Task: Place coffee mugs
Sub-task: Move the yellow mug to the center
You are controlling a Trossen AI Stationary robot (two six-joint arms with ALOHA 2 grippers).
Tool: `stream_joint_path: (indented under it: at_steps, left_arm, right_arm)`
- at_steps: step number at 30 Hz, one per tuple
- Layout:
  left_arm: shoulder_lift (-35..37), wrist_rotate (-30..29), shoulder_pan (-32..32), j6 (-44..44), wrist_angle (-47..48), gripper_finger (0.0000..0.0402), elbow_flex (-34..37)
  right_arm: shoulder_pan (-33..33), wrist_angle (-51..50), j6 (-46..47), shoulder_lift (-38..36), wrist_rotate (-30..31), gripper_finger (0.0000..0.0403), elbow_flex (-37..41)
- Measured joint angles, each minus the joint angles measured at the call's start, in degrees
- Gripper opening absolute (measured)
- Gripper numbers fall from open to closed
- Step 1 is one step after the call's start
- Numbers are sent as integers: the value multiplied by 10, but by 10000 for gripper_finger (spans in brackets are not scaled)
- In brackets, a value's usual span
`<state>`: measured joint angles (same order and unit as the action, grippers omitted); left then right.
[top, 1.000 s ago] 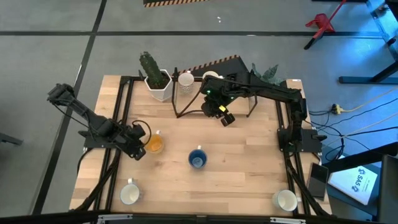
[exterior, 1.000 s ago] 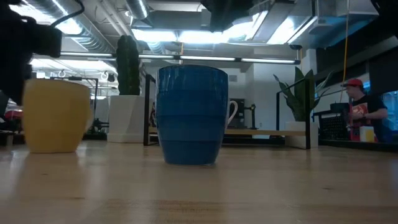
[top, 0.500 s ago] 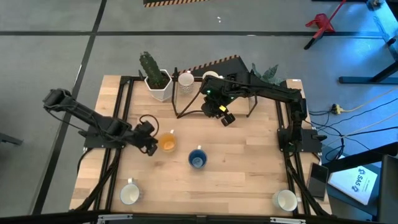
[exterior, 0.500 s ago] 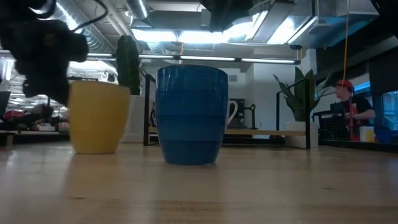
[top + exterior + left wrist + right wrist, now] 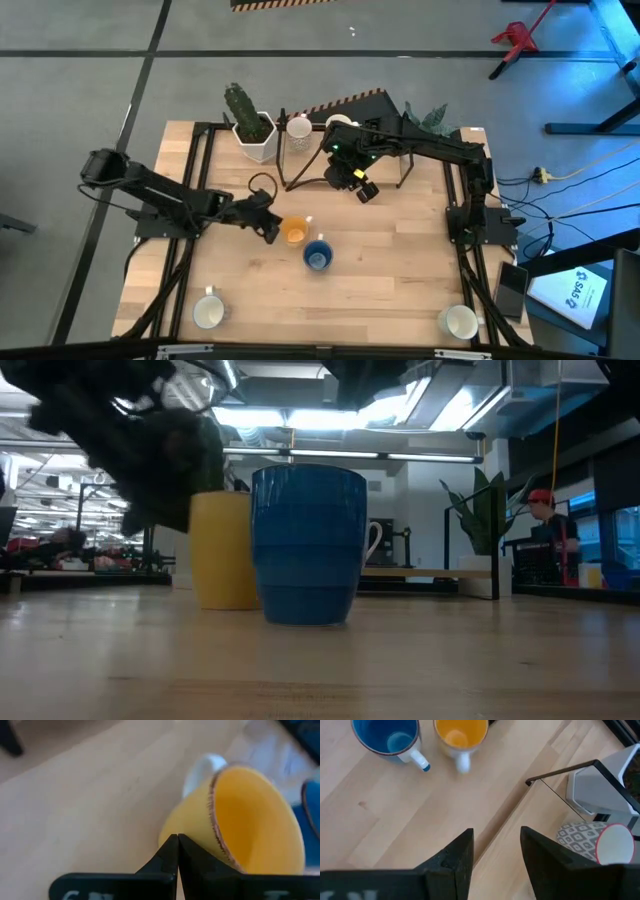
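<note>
**Orange mug beside blue mug, mid-worktop**

Orange mug (image 5: 293, 232): small, round, glazed orange-yellow inside and out, speckled brown rim, pale handle. It stands upright on the worktop (image 5: 400, 270), just left of the blue mug (image 5: 318, 256) and a little farther back; whether the two touch cannot be told. Blue mug upright, blue inside, handle white with a blue tip. In the low view the orange mug (image 5: 225, 550) is partly hidden behind the blue mug (image 5: 308, 545).

Other mugs: one white near the front left corner (image 5: 208, 313), one white near the front right corner (image 5: 460, 322), two white at the back under a dark wire frame (image 5: 300, 165), one of them (image 5: 298, 127) beside a cactus pot (image 5: 252, 130).

Left hand (image 5: 268, 226): arm stretched low across the worktop from the left edge, fingers pressed together, tips against the orange mug's outer wall on its left side. Left wrist view shows the closed tips (image 5: 177, 851) meeting the mug's side (image 5: 235, 820); nothing pinched between them.

Right hand (image 5: 364, 190): arm reaches in from the right rear, hand hovering above the worktop near the wire frame, fingers spread partway, empty.

Surface: pale wood planks with a black metal frame round the edges. Grey floor beyond. Low view: ceiling lights, a leafy plant (image 5: 480, 510), a person in a red cap (image 5: 545, 535) at far right.
</note>
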<state>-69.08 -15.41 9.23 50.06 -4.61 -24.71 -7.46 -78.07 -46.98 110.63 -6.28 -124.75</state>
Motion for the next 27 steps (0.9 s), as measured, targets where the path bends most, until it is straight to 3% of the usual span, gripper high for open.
stream_joint_path:
  at_steps: [8,12,15,21,27]
  left_arm:
    - [-88,37,-73,-40,-179,0,-1]
    - [-100,63,-99,-58,-169,0,-24]
    - [-63,78,-98,-58,-102,0,-49]
    - [35,88,-66,-57,185,0,-114]
    - [51,134,2,-37,260,0,-120]
  right_arm:
    - [-1,0,-15,0,-9,151,0]
    - [-1,-1,-16,0,-9,151,0]
    - [-1,-8,-26,-2,-9,151,0]
    - [-1,-9,-30,-4,-9,151,0]
    - [-1,-1,-39,-4,-9,151,0]
